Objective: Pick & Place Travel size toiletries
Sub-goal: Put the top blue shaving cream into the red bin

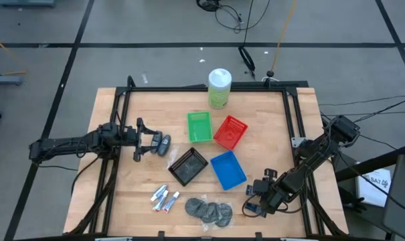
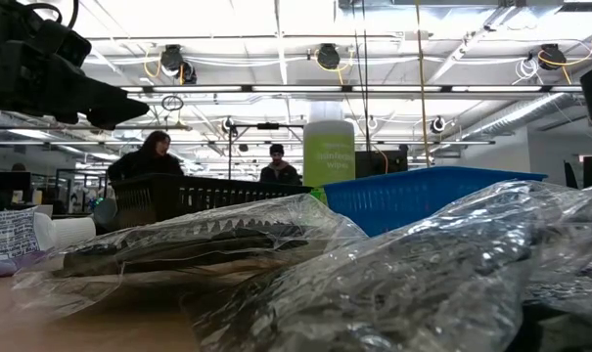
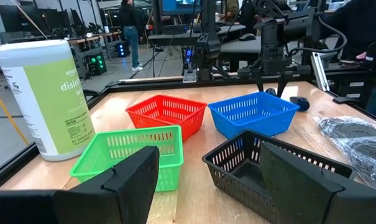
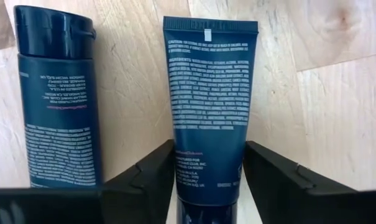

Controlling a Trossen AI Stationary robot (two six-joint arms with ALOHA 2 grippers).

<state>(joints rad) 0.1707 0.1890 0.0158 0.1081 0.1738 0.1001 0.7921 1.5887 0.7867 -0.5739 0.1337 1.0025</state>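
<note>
1. Right gripper (image 4: 203, 180) is low over the counter (image 1: 122, 194) at its near right corner, jaws released and straddling a navy tube (image 4: 209, 106) that lies flat on the wood.
2. Key relation: the tube's long axis runs straight out from the gripper, between the jaws and across their closing line, so closing should pinch its narrow edges. Not yet gripped.
3. A second navy bottle (image 4: 57, 99) lies parallel, just beside the first and outside the jaws.
4. Left gripper (image 1: 143, 139) sits at the left, jaws parted, with two dark grey oval bottles (image 1: 163, 143) just off its tips.
5. The blue basket (image 1: 227, 170) is the nearest to the right arm.
</note>
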